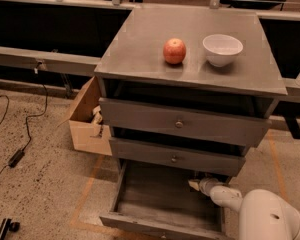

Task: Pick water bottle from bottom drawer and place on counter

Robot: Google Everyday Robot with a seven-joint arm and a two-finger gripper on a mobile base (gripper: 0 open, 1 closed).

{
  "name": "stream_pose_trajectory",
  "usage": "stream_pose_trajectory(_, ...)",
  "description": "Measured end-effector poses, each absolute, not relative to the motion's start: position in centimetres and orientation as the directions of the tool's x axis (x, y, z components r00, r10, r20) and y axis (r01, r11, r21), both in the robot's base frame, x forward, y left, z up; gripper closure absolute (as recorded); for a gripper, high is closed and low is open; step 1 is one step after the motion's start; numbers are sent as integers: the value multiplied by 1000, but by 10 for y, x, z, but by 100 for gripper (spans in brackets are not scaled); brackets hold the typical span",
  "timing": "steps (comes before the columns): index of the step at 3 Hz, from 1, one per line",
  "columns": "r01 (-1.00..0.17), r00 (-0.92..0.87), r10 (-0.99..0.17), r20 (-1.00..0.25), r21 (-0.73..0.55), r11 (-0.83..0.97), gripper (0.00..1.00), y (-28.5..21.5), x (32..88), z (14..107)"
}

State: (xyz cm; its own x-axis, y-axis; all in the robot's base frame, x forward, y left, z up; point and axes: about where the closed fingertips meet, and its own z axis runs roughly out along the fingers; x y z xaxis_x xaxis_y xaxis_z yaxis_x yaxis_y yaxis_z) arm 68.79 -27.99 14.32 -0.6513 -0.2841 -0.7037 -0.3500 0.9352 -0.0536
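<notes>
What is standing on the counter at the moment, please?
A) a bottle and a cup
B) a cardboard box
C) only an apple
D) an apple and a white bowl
D: the apple and the white bowl stand side by side on the counter, while the gripper is low in the back right of the open bottom drawer.

Jaws low in open bottom drawer (155, 200), back right.

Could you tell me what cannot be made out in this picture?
- water bottle: not seen in the camera view; the middle drawer overhangs the bottom drawer's back.
- gripper: at that drawer's back right, its end under the middle drawer's front.
- arm: cut off by the lower right edge.
</notes>
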Motion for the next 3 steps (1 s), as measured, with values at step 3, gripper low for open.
stream_pose_trajectory(3,-340,-688,-286,-667,-52,939,100,-287,676,170)
